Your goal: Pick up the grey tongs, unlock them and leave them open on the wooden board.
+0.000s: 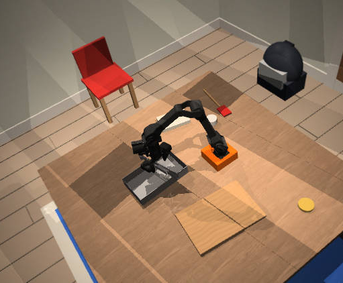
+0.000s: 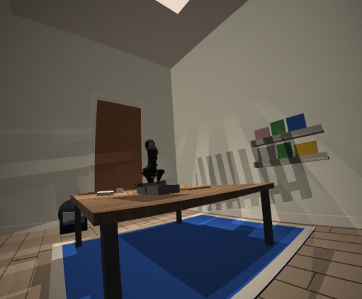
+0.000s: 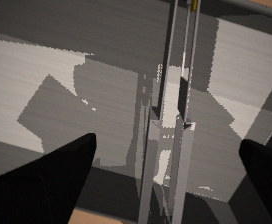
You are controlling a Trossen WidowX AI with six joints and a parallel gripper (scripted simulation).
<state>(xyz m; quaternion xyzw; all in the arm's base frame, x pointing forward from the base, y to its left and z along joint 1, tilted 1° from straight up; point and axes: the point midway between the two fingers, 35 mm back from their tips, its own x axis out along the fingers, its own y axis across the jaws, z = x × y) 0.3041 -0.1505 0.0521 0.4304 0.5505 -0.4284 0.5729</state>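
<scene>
The grey tongs (image 1: 164,170) (image 3: 183,160) lie across the roasting tin (image 1: 165,188) (image 2: 159,189) (image 3: 107,115), their two arms close together. A small yellow part (image 3: 193,5) shows on them at the top of the wrist view. My gripper (image 1: 157,159) (image 2: 154,178) (image 3: 166,142) is open and points down over the tin. Its fingers stand on either side of the tongs, with nothing gripped; the tongs are a little nearer the right finger in the wrist view. The exact height of the fingertips against the tongs is hard to tell. The wooden board (image 1: 214,231) lies flat on the table.
The orange arm base (image 1: 229,159) stands beside the tin. A white block (image 1: 178,123), a white round piece (image 1: 212,120) and a red-headed tool (image 1: 224,110) lie behind the arm. A yellow disc (image 1: 306,204) lies beyond the board at the right.
</scene>
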